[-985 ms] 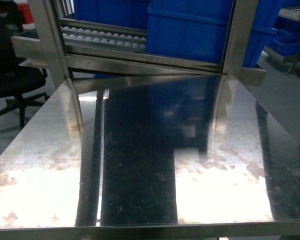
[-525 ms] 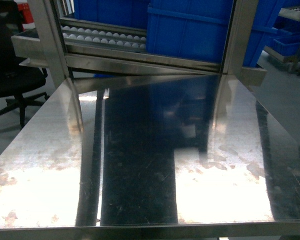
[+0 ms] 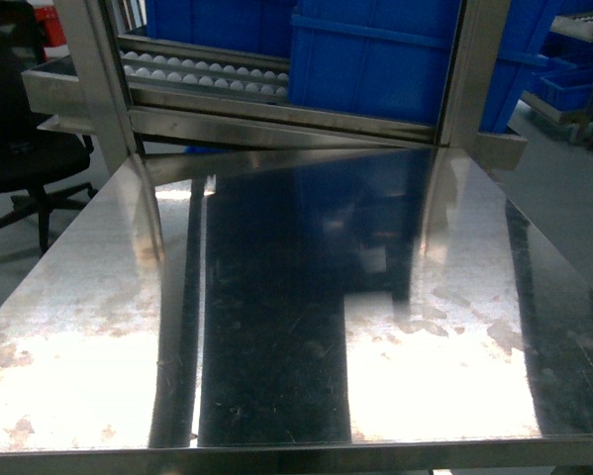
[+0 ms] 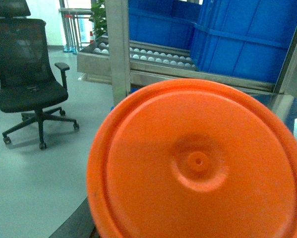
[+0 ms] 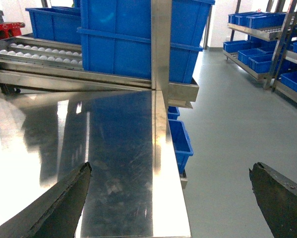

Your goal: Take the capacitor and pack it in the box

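Note:
In the left wrist view a big round orange end face with a small central dimple, the capacitor, fills the frame right in front of the camera. It hangs above the grey floor and hides my left gripper's fingers, which hold it. My right gripper is open; its dark fingertips stand wide apart over the right edge of the steel table, with nothing between them. Neither gripper shows in the head view. The box is out of view.
The steel table has a steel frame and roller rack at its back carrying large blue bins. A black office chair stands on the floor to the left. More blue bins sit under the table's right side and on racks.

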Controlling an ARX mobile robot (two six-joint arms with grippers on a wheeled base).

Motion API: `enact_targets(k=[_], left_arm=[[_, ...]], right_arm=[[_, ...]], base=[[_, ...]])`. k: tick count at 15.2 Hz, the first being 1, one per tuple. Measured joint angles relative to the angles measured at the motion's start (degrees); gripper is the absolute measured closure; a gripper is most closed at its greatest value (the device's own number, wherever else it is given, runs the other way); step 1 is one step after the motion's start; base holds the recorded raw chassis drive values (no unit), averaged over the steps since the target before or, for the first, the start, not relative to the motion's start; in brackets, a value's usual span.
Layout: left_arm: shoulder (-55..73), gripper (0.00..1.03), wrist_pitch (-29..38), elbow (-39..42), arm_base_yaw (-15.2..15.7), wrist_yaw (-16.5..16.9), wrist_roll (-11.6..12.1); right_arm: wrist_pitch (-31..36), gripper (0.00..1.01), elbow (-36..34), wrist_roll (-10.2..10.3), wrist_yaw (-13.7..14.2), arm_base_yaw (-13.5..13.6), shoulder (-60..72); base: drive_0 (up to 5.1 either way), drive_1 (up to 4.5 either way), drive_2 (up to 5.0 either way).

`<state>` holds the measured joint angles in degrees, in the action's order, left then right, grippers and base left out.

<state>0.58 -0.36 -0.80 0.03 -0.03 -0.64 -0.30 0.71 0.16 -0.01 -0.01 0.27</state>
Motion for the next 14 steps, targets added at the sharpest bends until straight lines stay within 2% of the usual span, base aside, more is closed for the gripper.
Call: enact_targets(k=[14], left_arm=[[0.0, 0.59, 0.0, 0.0, 0.0, 0.0, 0.0]], right_arm=[[0.0, 0.03, 0.0, -0.02, 0.0, 0.0, 0.0]], base=[[0.0, 0.0, 0.0]])
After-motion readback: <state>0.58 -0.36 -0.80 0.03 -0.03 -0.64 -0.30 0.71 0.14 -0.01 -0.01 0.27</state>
